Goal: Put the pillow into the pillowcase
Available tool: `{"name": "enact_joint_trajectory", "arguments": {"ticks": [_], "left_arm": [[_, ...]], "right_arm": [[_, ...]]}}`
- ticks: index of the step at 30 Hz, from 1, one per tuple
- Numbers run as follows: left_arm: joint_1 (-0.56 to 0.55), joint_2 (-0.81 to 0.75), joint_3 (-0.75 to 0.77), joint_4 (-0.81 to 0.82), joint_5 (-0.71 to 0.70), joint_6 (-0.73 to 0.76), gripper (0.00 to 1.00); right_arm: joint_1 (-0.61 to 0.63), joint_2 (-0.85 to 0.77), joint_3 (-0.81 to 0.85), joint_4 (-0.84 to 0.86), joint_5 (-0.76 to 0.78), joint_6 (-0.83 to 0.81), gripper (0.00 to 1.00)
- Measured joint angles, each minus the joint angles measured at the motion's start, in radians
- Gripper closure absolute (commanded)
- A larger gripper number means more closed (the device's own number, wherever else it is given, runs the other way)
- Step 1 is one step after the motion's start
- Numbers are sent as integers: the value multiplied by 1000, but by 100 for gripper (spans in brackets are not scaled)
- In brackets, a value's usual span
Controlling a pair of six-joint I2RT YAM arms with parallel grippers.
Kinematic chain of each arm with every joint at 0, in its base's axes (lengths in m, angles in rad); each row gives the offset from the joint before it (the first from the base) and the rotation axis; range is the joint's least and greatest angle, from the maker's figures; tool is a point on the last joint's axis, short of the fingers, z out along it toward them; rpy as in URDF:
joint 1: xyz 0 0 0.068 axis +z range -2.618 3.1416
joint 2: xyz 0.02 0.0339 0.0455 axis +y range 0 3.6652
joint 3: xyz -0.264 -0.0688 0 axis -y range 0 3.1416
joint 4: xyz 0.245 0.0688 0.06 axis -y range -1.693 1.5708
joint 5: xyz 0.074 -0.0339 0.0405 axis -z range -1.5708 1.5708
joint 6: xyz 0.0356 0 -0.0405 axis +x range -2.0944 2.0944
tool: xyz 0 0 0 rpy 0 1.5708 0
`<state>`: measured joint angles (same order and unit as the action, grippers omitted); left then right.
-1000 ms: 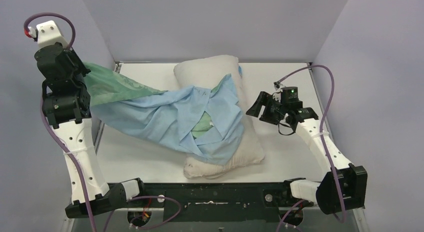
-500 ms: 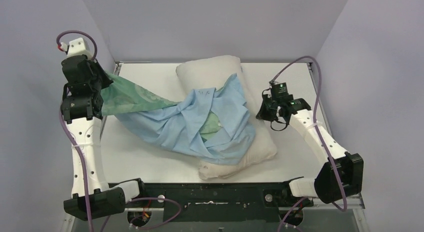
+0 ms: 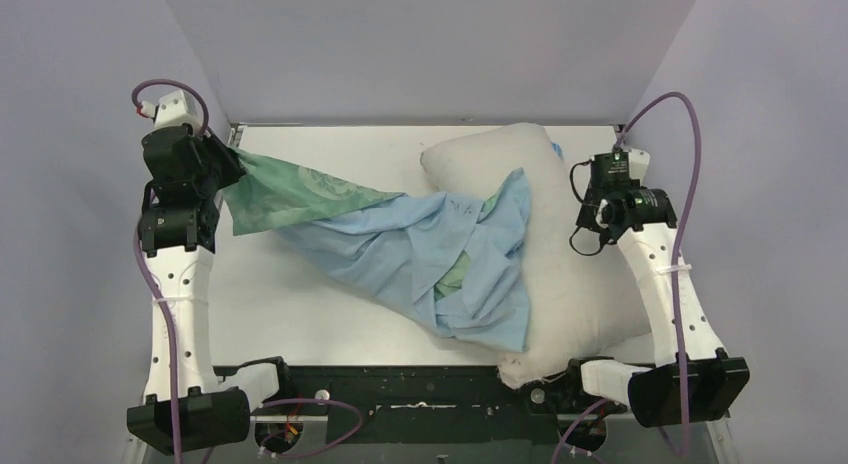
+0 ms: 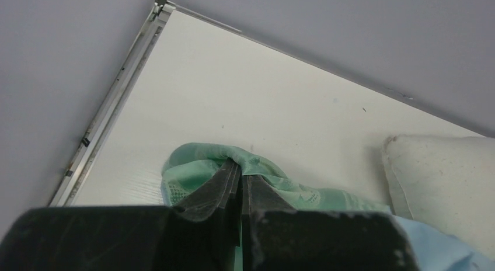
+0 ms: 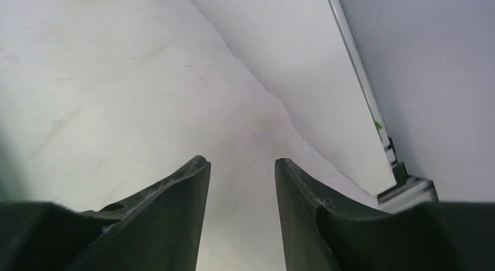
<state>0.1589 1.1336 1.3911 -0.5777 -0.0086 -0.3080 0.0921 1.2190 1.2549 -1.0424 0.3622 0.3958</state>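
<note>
Against the frame one second back: the pillow (image 3: 585, 284) has slid from the middle of the desk (image 3: 300, 314) toward the right edge. It now lies slantwise, its far end at the far edge, a little right of the middle. Its near end hangs a little over the near edge, against my right arm's base.

The pillowcase (image 3: 400, 244) has gone with it. The light-blue face is still crumpled, running from the far-left corner across the middle of the desk. Its crumpled end is draped over the pillow's left side. A patch of teal shows through the blue folds there.

My left arm stands less high than before, and its wrist is turned in over the far-left corner. My right arm has swung from the desk's middle-right out to the right edge, alongside the pillow's far end.

Left gripper (image 4: 240, 179): jaws pressed together on a bunched teal end of the pillowcase. The cloth wraps over both fingertips and is lifted off the desk near the far-left corner. From that grip the pillow is well apart, toward the right.

Right gripper (image 5: 240, 166): jaws parted, nothing between them. Off-white pillow fabric fills the wrist view behind the fingers, and the desk's right edge is just beyond. I cannot tell whether the fingertips touch the pillow.

The pillow is outside the pillowcase, with only cloth lying over it.
</note>
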Motion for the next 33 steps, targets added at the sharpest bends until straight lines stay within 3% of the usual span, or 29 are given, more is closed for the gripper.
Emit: {"name": "enact_joint_trajectory", "arguments": {"ticks": [4, 11, 17, 25, 33], "left_arm": [[-8, -20, -69, 60, 58, -42, 100], [-9, -20, -124, 85, 117, -97, 100], [-9, -20, -145, 105, 123, -107, 100], [-10, -20, -181, 111, 143, -134, 100], [-13, -21, -192, 111, 152, -136, 100]], "right_arm": [[0, -32, 92, 35, -92, -32, 51], [28, -54, 44, 299, -514, -61, 49], [282, 133, 45, 397, -613, -143, 50], [567, 438, 174, 403, -472, -185, 54], [707, 783, 477, 384, -180, -329, 56]]}}
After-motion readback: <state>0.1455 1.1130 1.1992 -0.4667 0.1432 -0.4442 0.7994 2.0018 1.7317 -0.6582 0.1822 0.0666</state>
